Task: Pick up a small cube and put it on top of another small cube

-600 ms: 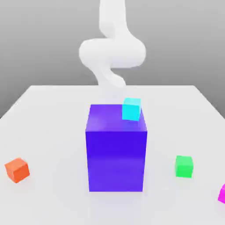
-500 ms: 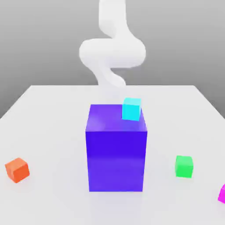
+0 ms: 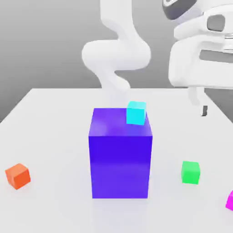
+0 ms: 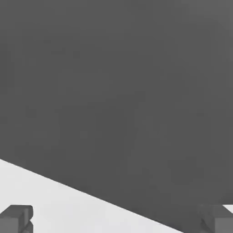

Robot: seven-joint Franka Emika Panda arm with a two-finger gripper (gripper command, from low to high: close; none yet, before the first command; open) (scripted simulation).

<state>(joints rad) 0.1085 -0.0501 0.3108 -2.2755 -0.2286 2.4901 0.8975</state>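
Observation:
The small cube [image 3: 230, 200] is plain magenta-pink and lies on the white table [image 3: 54, 123] at the exterior view's right edge, partly cut off by the frame. My gripper [image 4: 116, 222] is open, its two grey fingertips far apart with nothing between them. In the exterior view the white hand [image 3: 202, 54] hangs high at the upper right, one dark fingertip [image 3: 205, 110] pointing down, well above and behind the magenta cube. A green cube [image 3: 190, 172] lies left of the magenta one. An orange cube [image 3: 17, 176] sits at the front left.
A tall blue-purple block [image 3: 120, 154] stands mid-table with a cyan cube [image 3: 136, 113] on its top right corner. The white arm [image 3: 116, 54] rises behind it. The hand view looks over the table's edge [image 4: 91, 193] into grey background.
The hand has swung into the exterior view at the upper right. The cubes and the block have not moved.

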